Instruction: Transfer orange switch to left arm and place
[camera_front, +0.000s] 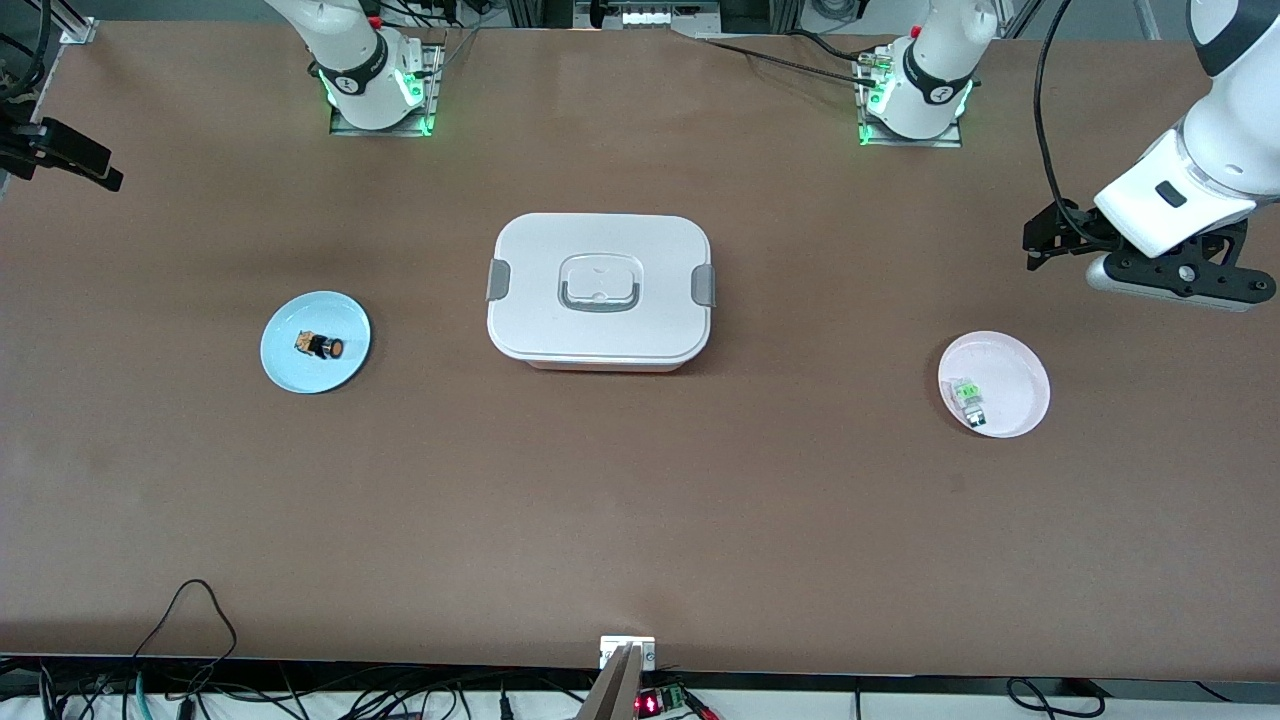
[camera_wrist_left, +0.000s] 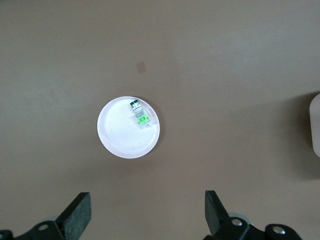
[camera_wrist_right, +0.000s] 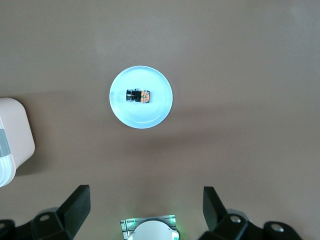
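Orange switch (camera_front: 322, 346) on blue plate (camera_front: 285, 362), white box (camera_front: 598, 290) mid-surface, left end effector (camera_wrist_left: 145, 212) and right end effector (camera_wrist_right: 145, 210) wide open, empty, high above the plates

The box (camera_front: 599, 290) stands mid-desk (camera_front: 640, 520), squarely between the blue plate (camera_front: 315, 342) toward the right arm's end and the pink plate (camera_front: 994, 384) toward the left arm's end. Bare desk lies wide open between the box and the front camera's edge, and beside each plate.
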